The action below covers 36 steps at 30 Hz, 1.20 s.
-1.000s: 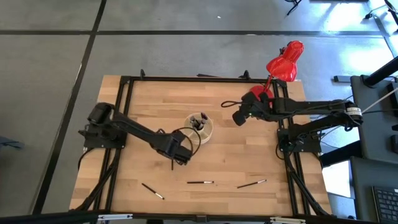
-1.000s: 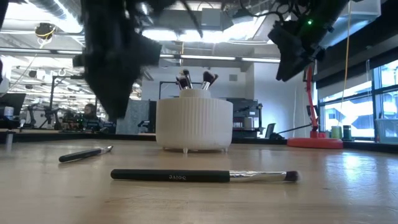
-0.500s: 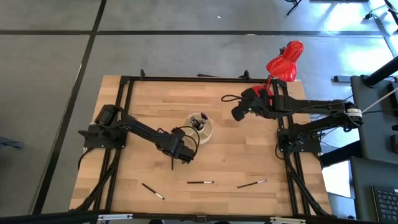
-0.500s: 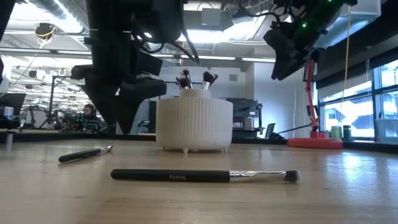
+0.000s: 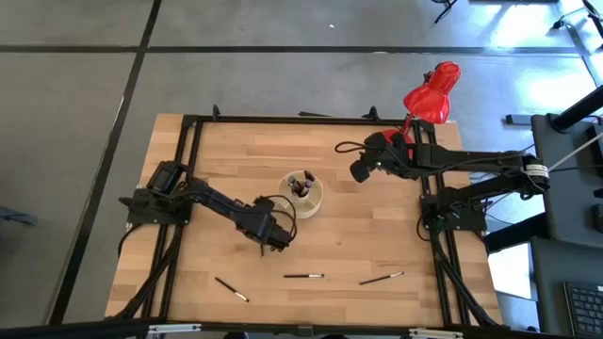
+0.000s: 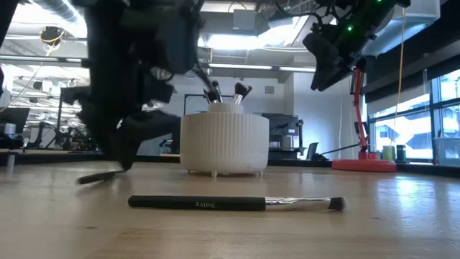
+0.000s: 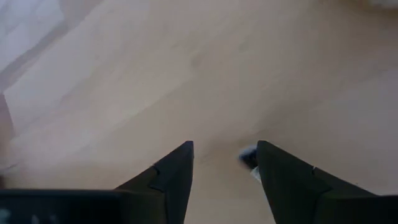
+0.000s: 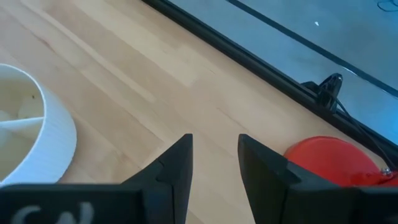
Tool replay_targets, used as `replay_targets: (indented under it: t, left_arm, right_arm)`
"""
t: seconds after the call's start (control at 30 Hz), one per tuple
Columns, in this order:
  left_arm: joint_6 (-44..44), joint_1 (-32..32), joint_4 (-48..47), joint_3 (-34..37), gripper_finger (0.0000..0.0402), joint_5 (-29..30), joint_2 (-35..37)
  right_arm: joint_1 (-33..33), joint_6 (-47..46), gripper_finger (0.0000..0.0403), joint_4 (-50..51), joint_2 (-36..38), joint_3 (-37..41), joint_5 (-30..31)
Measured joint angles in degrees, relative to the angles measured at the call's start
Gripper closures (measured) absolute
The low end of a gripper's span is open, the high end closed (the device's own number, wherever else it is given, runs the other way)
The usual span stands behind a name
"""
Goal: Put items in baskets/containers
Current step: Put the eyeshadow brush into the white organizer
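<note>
Left end effector (image 5: pixel 274 239) low over tabletop (image 5: pixel 217 160), fingers apart, empty, just near-left of cream container (image 5: pixel 303 192) holding brushes (image 6: pixel 240 91). Three brushes (image 5: pixel 303 276) lie near edge. Right end effector (image 5: pixel 359 172) narrowly open, hovering far right.

- Cream ribbed container (image 5: pixel 303 193) with inner dividers, upright near mid-desk (image 5: pixel 358 245), holding several dark-handled brushes (image 6: pixel 223 92) bristles-up.
- Three thin dark brushes flat along the near edge, well apart: one angled at left (image 5: pixel 231 289), one level in the middle (image 5: pixel 303 276), one slightly tilted at right (image 5: pixel 381 279).
- Middle brush seen close: black handle, silvery ferrule, small dark tuft (image 6: pixel 237 203).
</note>
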<state>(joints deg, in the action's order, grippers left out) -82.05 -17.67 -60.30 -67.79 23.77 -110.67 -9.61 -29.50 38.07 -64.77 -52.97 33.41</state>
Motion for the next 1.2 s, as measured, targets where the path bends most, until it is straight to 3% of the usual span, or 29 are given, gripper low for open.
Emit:
replay_targets:
  t: [0.27, 0.5, 0.73, 0.9, 1.03, 1.1, 1.2]
  left_arm:
    - [0.9, 0.1, 4.8, 2.6, 0.0267, -0.4, 0.5]
    - [8.3, 0.3, 1.6, 0.7, 0.0317, -3.1, 0.3]
    - [35.8, -0.5, -6.1, -1.7, 0.0327, -4.5, 5.1]
    - [56.7, -1.4, -4.6, -0.8, 0.0327, -5.9, 7.8]
    - [71.9, -1.0, -1.0, 1.4, 0.0327, -11.5, 7.8]
    - [74.9, -0.5, 2.3, 3.2, 0.0326, -13.5, 7.8]
    - [74.9, -0.2, 5.8, 5.6, 0.0317, -11.6, 7.8]
  right_arm:
    - [0.0, 0.0, 0.0275, -0.1, 0.0, 0.0, -0.7]
    - [0.0, 0.0, 0.0275, 0.1, 0.0, 0.0, -2.6]
    - [0.0, 0.0, 0.0275, -0.1, 0.0, 0.0, -2.6]
    - [0.0, 1.0, 0.0275, -1.0, 0.0, 0.0, -2.7]
    - [0.0, 1.3, 0.0275, -1.1, 0.0, 0.0, -3.6]
    - [0.0, 1.5, 0.0275, -1.0, 0.0, 0.0, -3.6]
    - [0.0, 1.7, 0.0275, -0.9, 0.0, 0.0, -3.6]
